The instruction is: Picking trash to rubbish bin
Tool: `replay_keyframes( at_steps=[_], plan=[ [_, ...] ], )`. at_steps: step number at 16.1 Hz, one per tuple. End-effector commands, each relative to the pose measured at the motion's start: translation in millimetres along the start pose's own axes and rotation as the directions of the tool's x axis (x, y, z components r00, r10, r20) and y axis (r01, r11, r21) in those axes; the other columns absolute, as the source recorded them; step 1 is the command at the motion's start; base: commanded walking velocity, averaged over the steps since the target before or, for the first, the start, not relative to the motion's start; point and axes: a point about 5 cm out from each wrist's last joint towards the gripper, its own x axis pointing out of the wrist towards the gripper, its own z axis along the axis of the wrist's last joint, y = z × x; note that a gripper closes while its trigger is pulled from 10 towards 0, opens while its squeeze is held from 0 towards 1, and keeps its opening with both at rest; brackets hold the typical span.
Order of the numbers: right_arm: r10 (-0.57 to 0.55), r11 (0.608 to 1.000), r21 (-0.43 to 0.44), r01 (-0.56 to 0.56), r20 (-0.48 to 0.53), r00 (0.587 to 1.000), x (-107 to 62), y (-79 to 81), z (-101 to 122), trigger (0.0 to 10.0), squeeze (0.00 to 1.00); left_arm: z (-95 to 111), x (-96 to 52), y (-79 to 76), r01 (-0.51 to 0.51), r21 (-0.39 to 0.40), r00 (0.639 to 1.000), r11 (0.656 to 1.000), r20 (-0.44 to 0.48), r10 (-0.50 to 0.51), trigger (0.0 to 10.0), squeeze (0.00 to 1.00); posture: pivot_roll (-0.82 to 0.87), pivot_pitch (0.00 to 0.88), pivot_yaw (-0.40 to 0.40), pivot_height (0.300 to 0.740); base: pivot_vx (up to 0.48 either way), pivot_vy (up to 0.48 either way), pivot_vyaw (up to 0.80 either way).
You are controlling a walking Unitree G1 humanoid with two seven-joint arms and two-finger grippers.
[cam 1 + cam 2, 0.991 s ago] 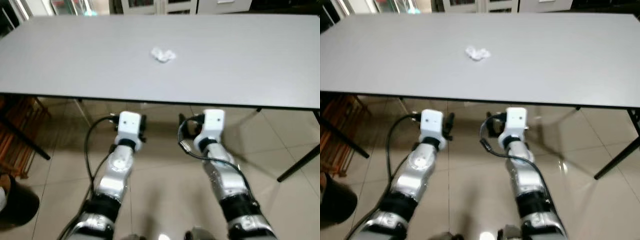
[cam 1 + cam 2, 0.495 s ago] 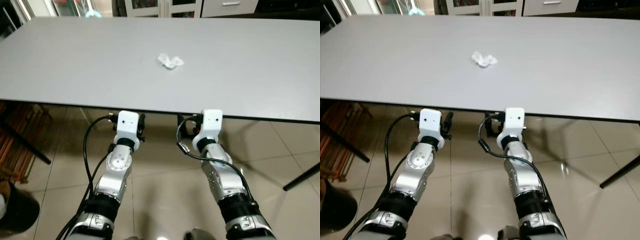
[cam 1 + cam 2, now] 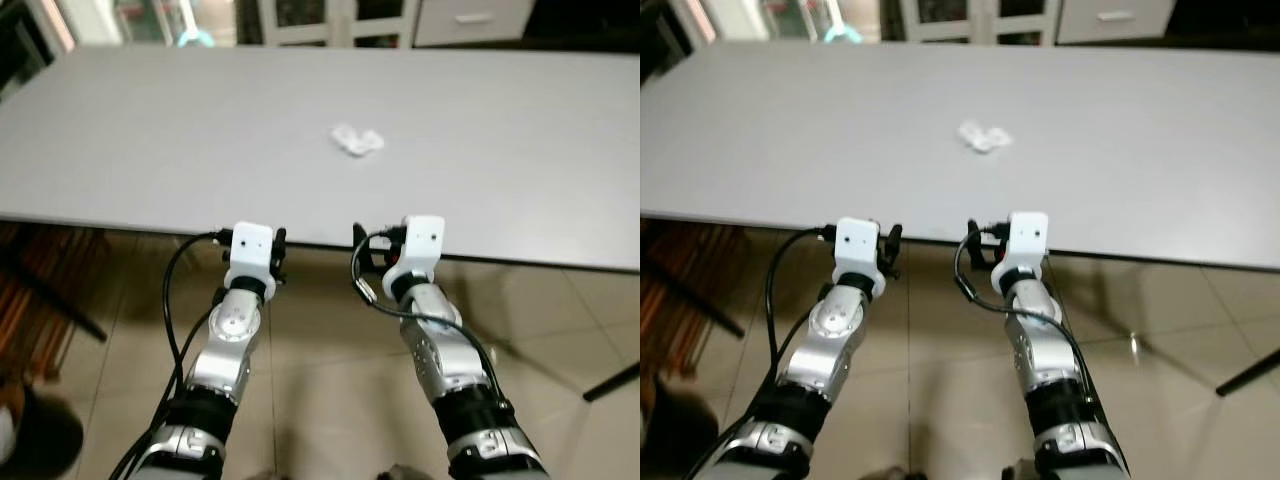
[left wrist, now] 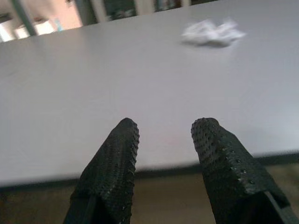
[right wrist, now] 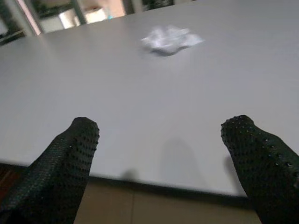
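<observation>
you are looking at a wide grey table (image 3: 150, 130) with one crumpled white piece of trash (image 3: 356, 139) lying on its top, well in from the near edge and slightly to the robot's right of centre. both arms are reaching forward, just at the table's near edge. your left gripper (image 4: 166, 135) is sitting at that edge with its two black fingers (image 4: 119, 154) parted by a moderate gap, gripping nothing; the trash is lying well ahead of it on the tabletop. your right gripper (image 5: 163, 140) is pointing over the same edge with its fingers spread wide and empty, and the trash is lying ahead of it, between the fingertips' lines and well apart from them. beneath the table you are seeing beige tiled floor (image 3: 320, 350), and beyond its far edge cabinet fronts (image 3: 470, 20).
</observation>
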Motion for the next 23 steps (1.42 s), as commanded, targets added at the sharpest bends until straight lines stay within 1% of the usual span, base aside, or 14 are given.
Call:
replay_keyframes(
  at_steps=[1, 9, 11, 17, 19, 21, 23],
  plan=[
    [-0.034, 0.999, -0.006, 0.034, 0.013, 0.999, -1.7, -10.6, 1.4, 10.0, 0.00, 1.9, 0.4, -8.5, 0.023, -0.008, 1.000, 1.000, 0.004, -0.023, 10.0, 0.00, -0.05, 0.119, 0.048, 0.740, 0.368, 0.000, 0.00],
    [-0.033, 0.999, -0.006, 0.034, 0.008, 0.999, -2.5, -9.8, -0.4, 10.0, 0.00, 0.4, -0.8, -10.9, 0.039, 0.003, 0.999, 0.999, 0.000, -0.039, 10.0, 0.00, -0.06, 0.114, 0.050, 0.740, 0.378, 0.000, 0.00],
    [-0.032, 0.999, -0.005, 0.032, 0.008, 0.999, -2.6, -9.5, -0.6, 10.0, 0.00, 1.0, -0.8, -11.2, 0.045, 0.018, 0.999, 0.999, 0.006, -0.045, 10.0, 0.00, -0.06, 0.112, 0.050, 0.740, 0.379, -0.291, 0.00],
    [-0.030, 1.000, -0.006, 0.030, 0.004, 1.000, -2.3, -9.3, -1.0, 10.0, 0.00, 0.3, -0.5, -10.7, 0.035, 0.010, 0.999, 0.999, -0.001, -0.035, 10.0, 0.00, -0.06, 0.121, 0.048, 0.740, 0.381, -0.288, 0.00],
    [-0.029, 1.000, -0.007, 0.029, 0.002, 1.000, -2.1, -9.4, -1.0, 10.0, 0.00, 0.5, -0.2, -10.4, 0.034, 0.019, 0.999, 0.999, 0.000, -0.034, 10.0, 0.00, -0.05, 0.122, 0.047, 0.740, 0.364, -0.306, 0.00],
    [-0.028, 1.000, -0.009, 0.028, 0.002, 1.000, -1.9, -9.3, -0.8, 10.0, 0.00, 1.2, -0.1, -10.0, 0.029, 0.006, 1.000, 1.000, 0.008, -0.029, 10.0, 0.00, -0.06, 0.123, 0.047, 0.740, 0.328, -0.347, 0.00],
    [-0.029, 1.000, -0.010, 0.029, 0.002, 1.000, -1.9, -9.6, -0.7, 10.0, 0.00, 2.1, 0.1, -8.7, 0.020, -0.002, 1.000, 1.000, 0.013, -0.020, 10.0, 0.00, -0.06, 0.124, 0.046, 0.740, 0.000, 0.000, 0.00]
  ],
)
